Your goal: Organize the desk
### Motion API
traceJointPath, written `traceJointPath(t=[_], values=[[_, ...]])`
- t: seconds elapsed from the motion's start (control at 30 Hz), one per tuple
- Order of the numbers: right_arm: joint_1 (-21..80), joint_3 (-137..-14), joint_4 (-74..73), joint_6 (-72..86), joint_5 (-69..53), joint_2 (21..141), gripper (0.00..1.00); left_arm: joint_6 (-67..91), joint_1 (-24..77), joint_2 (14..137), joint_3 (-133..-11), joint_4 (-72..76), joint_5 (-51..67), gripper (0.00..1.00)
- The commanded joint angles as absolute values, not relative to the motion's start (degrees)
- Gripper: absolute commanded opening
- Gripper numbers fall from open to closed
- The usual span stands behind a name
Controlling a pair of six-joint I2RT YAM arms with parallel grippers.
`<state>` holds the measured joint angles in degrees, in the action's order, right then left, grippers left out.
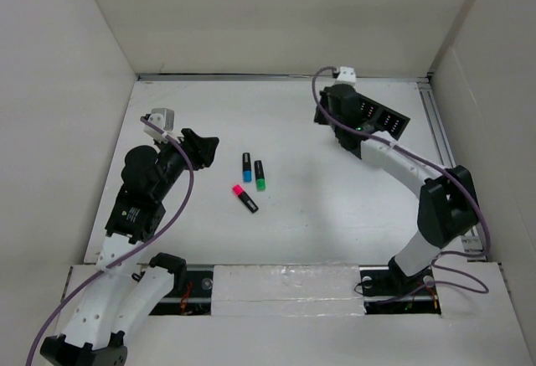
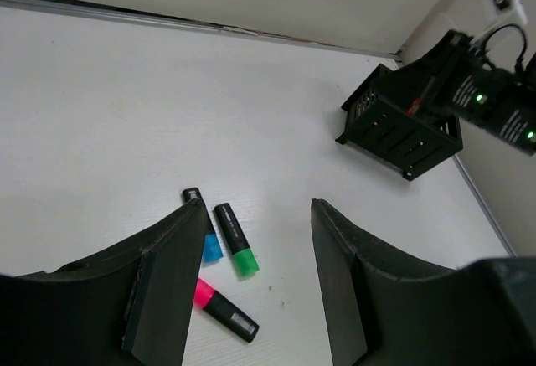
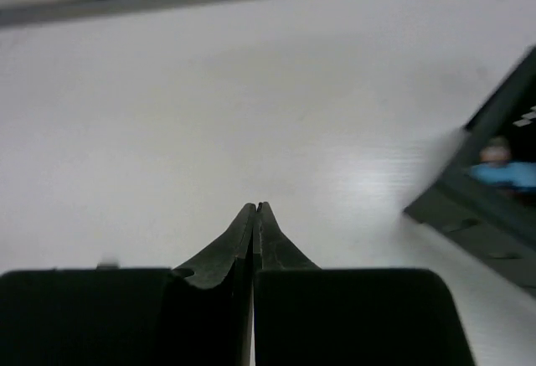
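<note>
Desk (image 1: pixel 335 232) fills the top view, a flat matte white slab lying under both arms and walled by white panels. On the left, the left gripper (image 2: pixel 256 215) hovers with its fingers half open, just short of three markers lying loose mid-desk. The step in hand looks like a pick of one of them.

To do it well, choose one marker and commit. The blue marker (image 1: pixel 246 166) and green marker (image 1: pixel 260 175) lie side by side, almost touching, so a wide descent risks catching both. The pink marker (image 1: pixel 244 198) lies a little apart, nearer the arms, and seems the cleaner first grab. Turn the wrist so the fingers straddle the barrel across its width, come straight down, and close at mid-barrel so it does not swing.

Further right, the black box (image 1: pixel 389 119) sits toward the far right corner, the likely home for the markers. The right gripper (image 3: pixel 255 208) is just beside it, fingers pressed together on nothing.

The desk's surface is plain white, with a rail (image 1: pixel 435 131) along its right edge.
</note>
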<state>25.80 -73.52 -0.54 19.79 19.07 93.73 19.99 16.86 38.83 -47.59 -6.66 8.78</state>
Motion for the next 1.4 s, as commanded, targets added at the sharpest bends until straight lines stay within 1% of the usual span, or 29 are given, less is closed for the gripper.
traceJointPath(t=[0.0, 0.03, 0.1, 0.13, 0.2, 0.23, 0.3, 0.37, 0.5, 0.57, 0.7, 0.83, 0.93, 1.07, 1.2, 1.37], values=[[31.2, -70.0, 3.8, 20.6, 12.0, 96.0, 0.0, 19.4, 16.6, 38.9, -47.6, -4.6, 8.6, 0.49], [34.9, -69.7, 3.7, 20.7, 11.8, 98.2, 0.01, 19.4, 16.6, 38.9, -47.5, -4.7, 8.6, 0.49], [38.4, -70.0, 2.8, 20.5, 12.6, 100.2, 0.13, 19.4, 16.6, 38.8, -47.6, -4.4, 8.9, 0.49], [41.3, -70.1, 2.6, 20.2, 12.9, 101.8, 0.31, 19.4, 16.6, 38.8, -47.5, -4.4, 8.6, 0.49], [43.5, -70.3, 2.3, 19.6, 13.0, 103.3, 0.49, 19.4, 16.6, 38.8, -47.5, -4.7, 8.3, 0.49], [44.5, -70.6, 1.9, 18.9, 12.9, 104.0, 0.59, 19.4, 16.6, 38.9, -47.5, -4.7, 8.4, 0.49], [46.6, -71.7, 0.6, 18.7, 13.3, 106.5, 0.62, 19.4, 16.6, 38.9, -47.5, -4.2, 9.1, 0.49], [47.8, -72.6, 0.2, 18.8, 13.3, 109.1, 0.63, 19.4, 16.6, 39.1, -47.5, -4.3, 8.9, 0.49], [48.4, -75.5, -3.0, 19.2, 14.1, 112.7, 0.62, 19.4, 16.6, 38.9, -47.5, -4.3, 9.1, 0.49], [48.4, -77.3, -4.2, 19.2, 15.3, 114.0, 0.58, 19.4, 16.6, 38.8, -47.5, -4.2, 8.7, 0.49], [49.0, -79.7, -5.9, 18.8, 15.6, 116.7, 0.56, 19.4, 16.6, 38.7, -47.5, -4.3, 9.3, 0.49], [49.7, -80.0, -5.4, 18.9, 16.5, 117.1, 0.55, 19.5, 16.6, 38.7, -47.4, -4.2, 9.6, 0.49], [49.7, -81.3, -5.9, 19.1, 18.2, 116.3, 0.5, 19.6, 16.6, 38.7, -47.4, -4.2, 9.6, 0.49], [49.7, -81.9, -5.6, 18.9, 18.3, 115.7, 0.47, 19.5, 16.6, 38.6, -47.4, -4.2, 9.8, 0.49], [49.7, -83.1, -5.4, 17.3, 18.2, 116.1, 0.47, 19.5, 16.6, 38.5, -47.4, -4.2, 9.8, 0.49], [49.7, -85.4, -7.0, 17.3, 16.0, 120.0, 0.5, 19.5, 16.6, 38.4, -47.4, -4.2, 9.8, 0.49]])
